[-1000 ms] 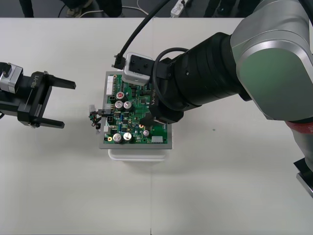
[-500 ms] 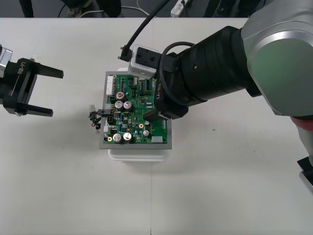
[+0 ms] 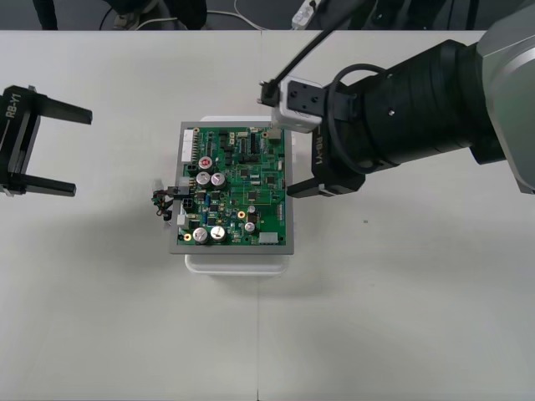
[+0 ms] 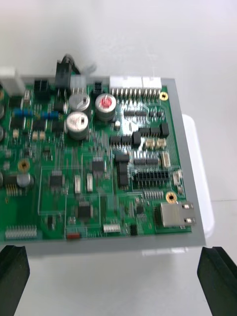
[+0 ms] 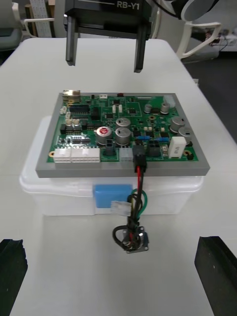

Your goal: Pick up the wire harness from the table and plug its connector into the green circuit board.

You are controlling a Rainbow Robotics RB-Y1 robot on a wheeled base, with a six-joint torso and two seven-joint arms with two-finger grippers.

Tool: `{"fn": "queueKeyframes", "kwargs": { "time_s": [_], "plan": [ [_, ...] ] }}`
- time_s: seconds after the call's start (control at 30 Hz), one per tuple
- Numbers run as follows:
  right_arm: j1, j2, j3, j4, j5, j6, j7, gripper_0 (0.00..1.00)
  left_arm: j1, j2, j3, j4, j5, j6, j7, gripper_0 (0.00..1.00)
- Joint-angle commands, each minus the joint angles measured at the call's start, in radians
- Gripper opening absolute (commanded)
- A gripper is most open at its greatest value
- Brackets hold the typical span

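Observation:
The green circuit board (image 3: 238,190) sits on its white base (image 3: 236,264) mid-table. The harness's black plug (image 5: 138,152) stands in a connector at the board's left edge (image 3: 185,190). Its red, black and green wires (image 5: 138,190) hang down over the base to the metal socket (image 5: 133,243), which rests on the table (image 3: 160,205). My left gripper (image 3: 79,150) is open at the far left, well apart from the harness, with nothing between its fingers (image 5: 11,266). My right gripper (image 3: 292,163) is open over the board's right edge, its fingers (image 4: 216,269) wide apart and empty.
Bare table surrounds the board on every side. A black cable (image 3: 318,38) runs from the right wrist's camera toward the far edge. In the left wrist view the right gripper (image 5: 105,47) hangs above the board's far side.
My right gripper has pulled off the middle of the board to its right edge. My left gripper has drawn back further left and away. The harness has not moved.

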Motion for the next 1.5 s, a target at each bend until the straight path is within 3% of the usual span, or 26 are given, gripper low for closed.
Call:
{"fn": "queueKeyframes", "kwargs": {
  "time_s": [0.03, 0.43, 0.8, 1.0, 1.5],
  "plan": [
    [0.049, -0.051, -0.085, -0.032, -0.036, -0.003, 0.067, 1.00, 0.039, -0.043, 0.121, -0.090, -0.058, -0.033, 0.187, 1.00],
    [0.173, -0.085, -0.239, -0.032, -0.094, -0.003, 0.271, 1.00, 0.050, -0.163, 0.275, -0.267, -0.187, -0.033, 0.352, 1.00],
    [0.308, -0.116, -0.345, -0.011, -0.204, -0.003, 0.357, 1.00, 0.067, -0.222, 0.337, -0.379, -0.267, -0.033, 0.368, 1.00],
    [0.339, -0.129, -0.372, 0.029, -0.272, -0.003, 0.376, 1.00, 0.102, -0.222, 0.364, -0.415, -0.270, -0.033, 0.369, 1.00],
    [0.365, -0.140, -0.389, 0.049, -0.313, -0.003, 0.434, 1.00, 0.087, -0.295, 0.417, -0.415, -0.343, -0.033, 0.388, 1.00]
  ]
}}
